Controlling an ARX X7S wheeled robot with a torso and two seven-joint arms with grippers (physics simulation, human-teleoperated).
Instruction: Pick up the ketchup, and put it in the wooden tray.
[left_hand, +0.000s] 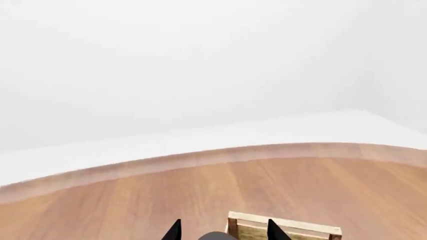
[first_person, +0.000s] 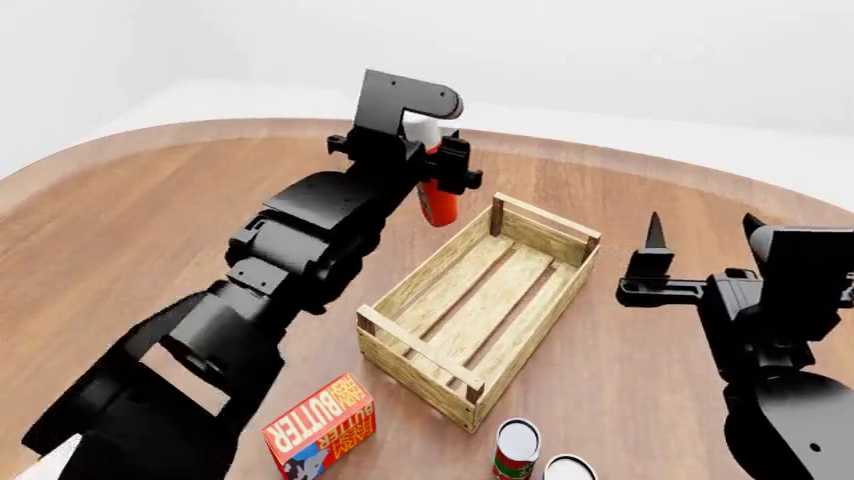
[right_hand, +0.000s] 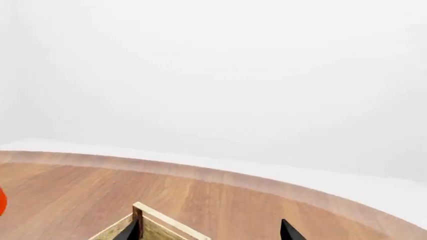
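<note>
My left gripper (first_person: 437, 170) is shut on the ketchup (first_person: 439, 206), an orange-red bottle with a white cap. It hangs in the air just beyond the far left corner of the wooden tray (first_person: 416, 350). In the left wrist view the left gripper (left_hand: 225, 231) has a grey rounded shape between its tips, and a corner of the wooden tray (left_hand: 287, 226) lies just beyond. My right gripper (first_person: 705, 238) stands open and holds nothing, to the right of the tray. In the right wrist view the right gripper (right_hand: 210, 232) faces a tray corner (right_hand: 163, 221), with a sliver of ketchup (right_hand: 1, 201) at the edge.
A red-orange butter box (first_person: 320, 428) lies near the tray's front left. Two cans (first_person: 517, 450) (first_person: 567, 468) stand in front of the tray's near end. The round wooden table's far edge (first_person: 601, 155) curves behind the tray.
</note>
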